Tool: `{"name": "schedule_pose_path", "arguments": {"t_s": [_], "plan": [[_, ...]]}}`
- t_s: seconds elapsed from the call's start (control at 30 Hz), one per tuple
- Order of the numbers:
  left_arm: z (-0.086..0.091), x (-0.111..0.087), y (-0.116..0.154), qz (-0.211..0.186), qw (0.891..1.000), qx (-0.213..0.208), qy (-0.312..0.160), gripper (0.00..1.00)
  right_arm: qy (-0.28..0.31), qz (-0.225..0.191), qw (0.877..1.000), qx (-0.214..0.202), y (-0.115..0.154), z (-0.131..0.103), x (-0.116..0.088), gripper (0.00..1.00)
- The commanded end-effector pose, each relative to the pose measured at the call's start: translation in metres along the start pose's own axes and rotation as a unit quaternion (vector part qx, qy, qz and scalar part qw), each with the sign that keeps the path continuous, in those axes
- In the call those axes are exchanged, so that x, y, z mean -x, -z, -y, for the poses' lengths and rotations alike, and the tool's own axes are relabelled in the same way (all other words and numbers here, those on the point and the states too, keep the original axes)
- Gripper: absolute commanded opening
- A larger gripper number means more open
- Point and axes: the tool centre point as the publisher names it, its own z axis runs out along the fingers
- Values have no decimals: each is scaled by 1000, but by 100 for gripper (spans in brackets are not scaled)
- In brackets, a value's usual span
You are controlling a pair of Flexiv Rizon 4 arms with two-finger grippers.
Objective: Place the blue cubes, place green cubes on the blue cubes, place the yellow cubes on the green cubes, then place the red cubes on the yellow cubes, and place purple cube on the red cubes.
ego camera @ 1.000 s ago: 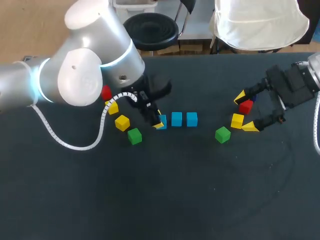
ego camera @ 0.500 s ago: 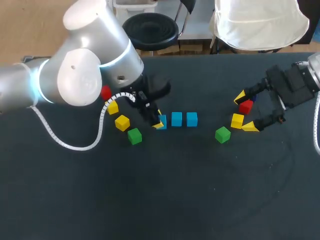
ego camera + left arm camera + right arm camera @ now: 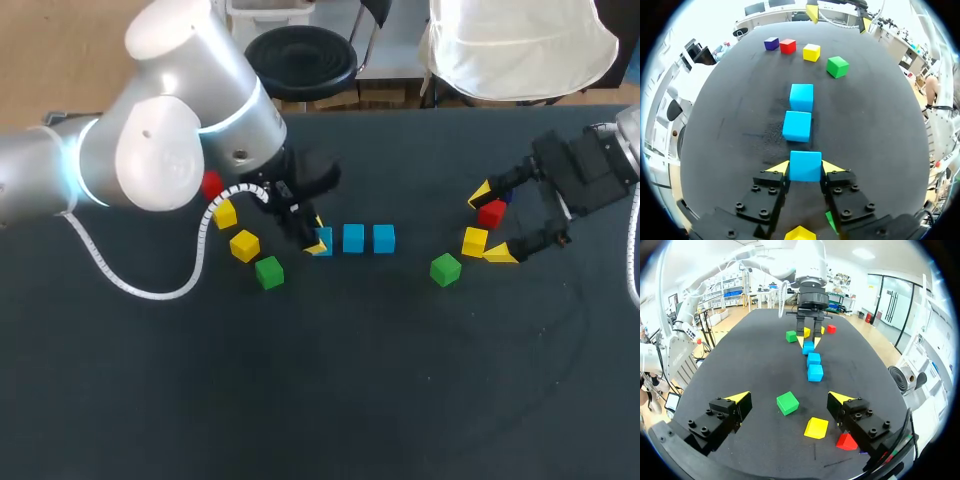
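Your left fingers [image 3: 781, 168] pinch the nearest blue cube [image 3: 805, 166] from both sides. It sits on the counter [image 3: 730, 125] at the near end of a row, with two more blue cubes [image 3: 797, 126] ahead. Your right fingers [image 3: 739, 397] are spread wide, straddling a yellow cube [image 3: 816, 428] and a red cube [image 3: 846, 441]. A green cube [image 3: 787, 403] lies just ahead of them.
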Motion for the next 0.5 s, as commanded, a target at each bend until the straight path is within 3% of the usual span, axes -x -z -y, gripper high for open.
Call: {"name": "schedule_pose_path", "arguments": {"t_s": [0.03, 0.5], "plan": [[-2, -1, -3, 5, 1000, 0, -5, 0, 1, 1, 1000, 0, 0, 0, 0, 100], [-1, -1, -2, 9, 1000, -4, -23, 0, 1, 1, 1000, 0, 0, 0, 0, 100]]}}
